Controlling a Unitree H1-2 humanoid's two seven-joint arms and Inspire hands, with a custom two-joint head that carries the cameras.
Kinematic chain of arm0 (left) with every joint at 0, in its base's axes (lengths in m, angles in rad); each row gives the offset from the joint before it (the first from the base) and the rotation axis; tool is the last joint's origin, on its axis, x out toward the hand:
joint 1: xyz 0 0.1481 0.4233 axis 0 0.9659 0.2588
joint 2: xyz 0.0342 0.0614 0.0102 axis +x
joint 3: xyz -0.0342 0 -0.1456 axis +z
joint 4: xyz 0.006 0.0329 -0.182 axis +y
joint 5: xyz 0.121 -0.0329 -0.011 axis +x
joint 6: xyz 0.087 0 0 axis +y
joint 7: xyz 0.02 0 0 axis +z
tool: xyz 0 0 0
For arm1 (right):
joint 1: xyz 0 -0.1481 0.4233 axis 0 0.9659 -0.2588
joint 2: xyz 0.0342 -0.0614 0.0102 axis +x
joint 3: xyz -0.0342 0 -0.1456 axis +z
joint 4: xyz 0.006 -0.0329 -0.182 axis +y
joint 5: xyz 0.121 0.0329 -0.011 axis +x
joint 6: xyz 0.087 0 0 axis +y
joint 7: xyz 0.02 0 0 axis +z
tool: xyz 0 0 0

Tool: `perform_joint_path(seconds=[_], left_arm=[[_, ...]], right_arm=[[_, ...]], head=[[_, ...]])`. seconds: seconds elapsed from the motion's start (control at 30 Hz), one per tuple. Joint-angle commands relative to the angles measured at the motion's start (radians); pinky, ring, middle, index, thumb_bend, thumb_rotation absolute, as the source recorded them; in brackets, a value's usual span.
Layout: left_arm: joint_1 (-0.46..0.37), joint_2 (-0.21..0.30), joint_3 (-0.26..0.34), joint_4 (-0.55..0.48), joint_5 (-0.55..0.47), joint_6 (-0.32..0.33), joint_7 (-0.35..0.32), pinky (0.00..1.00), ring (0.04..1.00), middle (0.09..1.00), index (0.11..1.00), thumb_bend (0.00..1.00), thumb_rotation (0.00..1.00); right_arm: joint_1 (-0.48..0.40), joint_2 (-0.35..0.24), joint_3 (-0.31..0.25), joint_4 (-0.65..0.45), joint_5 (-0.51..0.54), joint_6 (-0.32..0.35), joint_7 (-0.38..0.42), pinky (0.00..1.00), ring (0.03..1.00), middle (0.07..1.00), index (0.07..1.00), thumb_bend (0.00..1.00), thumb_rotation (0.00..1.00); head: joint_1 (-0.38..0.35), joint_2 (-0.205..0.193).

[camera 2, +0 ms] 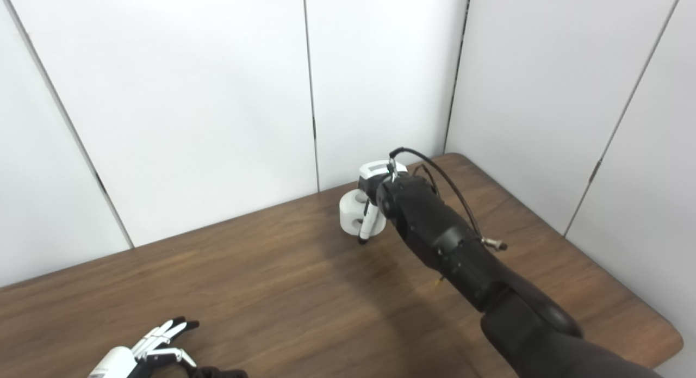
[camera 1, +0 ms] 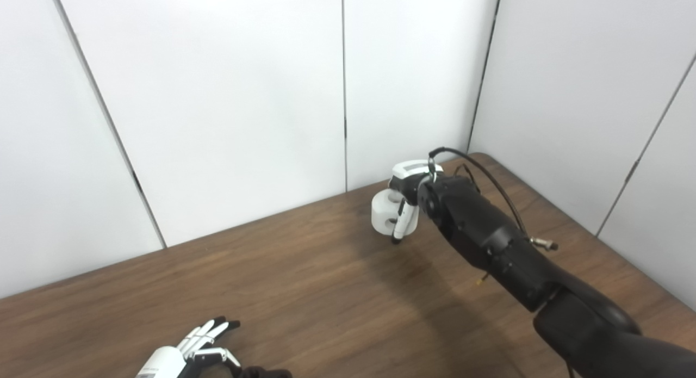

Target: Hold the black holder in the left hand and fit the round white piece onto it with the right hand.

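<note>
Fingers of right hand wrapped around round white piece, clamped on it, up at 1 o'clock of frame near worktop's far edge by white wall panels. Piece looks just above or touching worktop, cannot tell which. Left hand down at 7 o'clock, fingers spread apart, holding nothing, hovering low over worktop. Black holder likely the dark shape by left thumb, cut off by bottom edge in both views. Well apart, the two hands. Progress, judged: white piece grasped, that's about it. Left to do: holder into left hand, hands brought together, piece fitted on.
</note>
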Motion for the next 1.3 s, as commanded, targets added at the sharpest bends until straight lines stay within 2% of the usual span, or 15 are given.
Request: perform_joint_path(seconds=[0.0, 0.07, 0.13, 0.5, 0.73, 0.8, 0.83, 0.9, 0.93, 0.97, 1.03, 1.1, 1.13, 1.17, 1.27], left_arm=[[0.048, 0.047, -0.031, 0.019, 0.057, 0.027, -0.089, 0.95, 0.971, 0.927, 0.487, 0.52, 0.06], [0.049, 0.049, -0.031, 0.014, 0.059, 0.030, -0.088, 0.92, 0.964, 0.926, 0.487, 0.52, 0.06], [0.050, 0.051, -0.031, 0.014, 0.059, 0.028, -0.085, 0.91, 0.963, 0.927, 0.487, 0.52, 0.06], [0.055, 0.055, -0.033, -0.037, 0.050, 0.080, -0.129, 0.91, 0.967, 0.929, 0.487, 0.52, 0.06], [0.066, 0.057, -0.034, -0.087, 0.049, 0.123, -0.157, 0.86, 0.956, 0.922, 0.488, 0.52, 0.06], [0.071, 0.052, -0.036, -0.118, 0.042, 0.147, -0.181, 0.85, 0.954, 0.923, 0.488, 0.52, 0.06], [0.074, 0.049, -0.036, -0.132, 0.039, 0.160, -0.192, 0.85, 0.955, 0.926, 0.488, 0.52, 0.06], [0.079, 0.037, -0.041, -0.159, 0.050, 0.188, -0.205, 0.85, 0.953, 0.927, 0.488, 0.52, 0.06], [0.082, 0.032, -0.042, -0.167, 0.056, 0.197, -0.206, 0.84, 0.947, 0.923, 0.488, 0.52, 0.06], [0.084, 0.022, -0.046, -0.168, 0.067, 0.205, -0.201, 0.83, 0.944, 0.922, 0.488, 0.52, 0.06], [0.087, 0.004, -0.050, -0.159, 0.082, 0.214, -0.189, 0.84, 0.946, 0.924, 0.488, 0.52, 0.06], [0.087, -0.013, -0.054, -0.147, 0.092, 0.228, -0.189, 0.86, 0.961, 0.936, 0.488, 0.52, 0.06], [0.087, -0.018, -0.055, -0.145, 0.095, 0.233, -0.193, 0.89, 0.973, 0.946, 0.488, 0.52, 0.06], [0.086, -0.024, -0.058, -0.143, 0.100, 0.242, -0.196, 0.90, 0.980, 0.951, 0.488, 0.52, 0.06], [0.081, -0.034, -0.066, -0.134, 0.116, 0.249, -0.190, 0.91, 0.994, 0.965, 0.488, 0.52, 0.06]], right_arm=[[-0.018, -0.017, -0.002, -0.010, 0.003, -0.035, -0.107, 0.83, 0.841, 0.819, 0.559, 0.70, 0.18], [-0.001, -0.025, 0.008, -0.022, -0.004, -0.051, -0.158, 0.86, 0.829, 0.783, 0.498, 0.56, 0.15], [0.011, -0.035, 0.021, -0.033, -0.013, -0.065, -0.193, 0.87, 0.817, 0.745, 0.486, 0.53, 0.14], [0.043, -0.056, 0.008, -0.076, 0.025, -0.116, -0.276, 0.86, 0.803, 0.719, 0.482, 0.52, 0.14], [0.087, -0.073, -0.038, -0.201, 0.101, -0.155, -0.268, 0.80, 0.783, 0.713, 0.482, 0.52, 0.14], [0.103, -0.089, -0.050, -0.262, 0.119, -0.160, -0.241, 0.79, 0.784, 0.718, 0.482, 0.52, 0.14], [0.109, -0.096, -0.055, -0.282, 0.127, -0.162, -0.232, 0.79, 0.787, 0.721, 0.482, 0.52, 0.14], [0.127, -0.117, -0.068, -0.343, 0.154, -0.176, -0.202, 0.78, 0.791, 0.726, 0.482, 0.52, 0.14], [0.133, -0.124, -0.073, -0.365, 0.164, -0.180, -0.190, 0.79, 0.795, 0.729, 0.482, 0.52, 0.14], [0.142, -0.133, -0.080, -0.402, 0.180, -0.189, -0.177, 0.79, 0.797, 0.731, 0.482, 0.52, 0.14], [0.156, -0.146, -0.092, -0.455, 0.205, -0.215, -0.163, 0.76, 0.785, 0.719, 0.482, 0.53, 0.14], [0.165, -0.160, -0.099, -0.503, 0.228, -0.240, -0.146, 0.74, 0.782, 0.716, 0.482, 0.53, 0.14], [0.168, -0.164, -0.102, -0.517, 0.232, -0.248, -0.139, 0.73, 0.782, 0.717, 0.482, 0.53, 0.14], [0.169, -0.166, -0.103, -0.542, 0.241, -0.258, -0.127, 0.73, 0.782, 0.717, 0.482, 0.53, 0.14], [0.167, -0.165, -0.105, -0.590, 0.258, -0.283, -0.100, 0.72, 0.788, 0.722, 0.482, 0.53, 0.14]], head=[[-0.001, 0.000], [-0.001, 0.006], [-0.001, 0.007], [0.053, 0.029], [0.143, 0.055], [0.236, 0.085], [0.249, 0.089], [0.355, 0.123], [0.355, 0.123], [0.411, 0.142], [0.449, 0.159], [0.520, 0.189], [0.520, 0.189], [0.556, 0.211], [0.592, 0.235]])
